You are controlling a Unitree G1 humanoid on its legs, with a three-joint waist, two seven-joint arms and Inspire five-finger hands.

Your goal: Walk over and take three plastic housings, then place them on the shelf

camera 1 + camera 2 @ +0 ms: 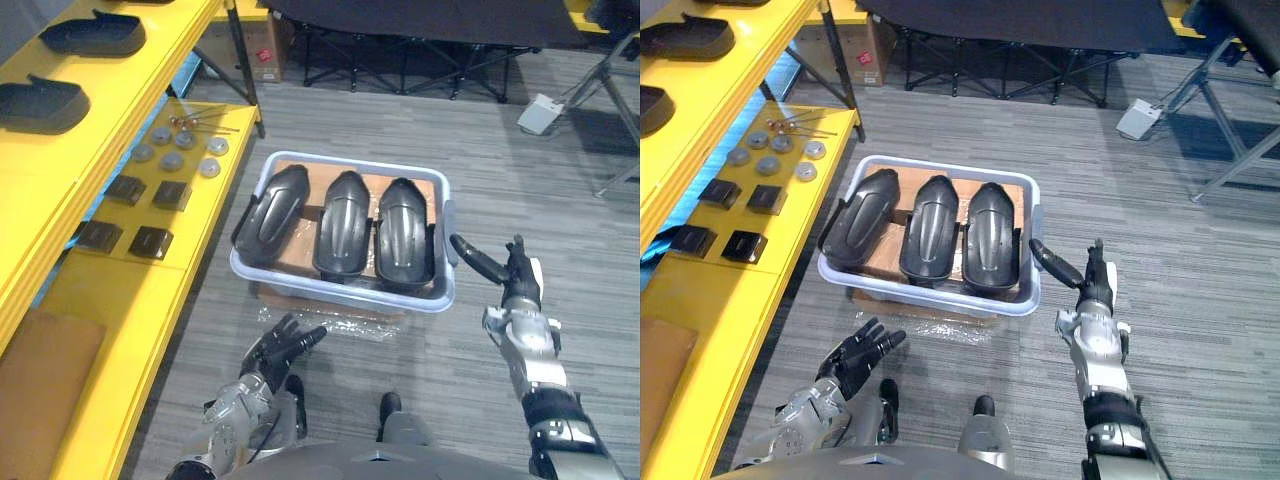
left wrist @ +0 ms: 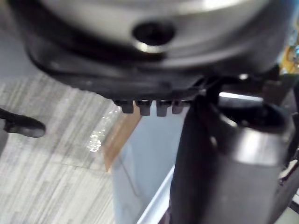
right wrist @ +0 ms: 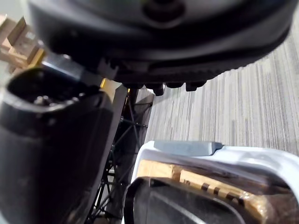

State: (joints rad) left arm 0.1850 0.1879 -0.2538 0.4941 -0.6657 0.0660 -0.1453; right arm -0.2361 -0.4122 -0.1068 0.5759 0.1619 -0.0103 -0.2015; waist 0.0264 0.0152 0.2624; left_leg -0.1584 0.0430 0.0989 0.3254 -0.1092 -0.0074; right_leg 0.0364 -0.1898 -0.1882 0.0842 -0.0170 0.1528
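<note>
Left robot hand (image 1: 283, 345) hovers open-fingered near the pale bin (image 1: 340, 291)'s front wall; right robot hand (image 1: 518, 280), fingers straight and empty, is beside its right end. Three black plastic housings (image 1: 343, 225) lie side by side inside.

The three housings (image 1: 343, 236) were seen to be glossy black plastic, smooth and reflective. They were held in a tub (image 1: 340, 292) of pale, satiny plastic, over matt brown cardboard (image 1: 303, 243). Shiny, crinkled clear film (image 1: 345, 325) was seen beneath. The floor (image 1: 500, 170) was covered in ribbed grey carpet. The shelf (image 1: 110, 300) was finished in smooth yellow, and dull metal discs (image 1: 172, 160) were laid on it.
</note>
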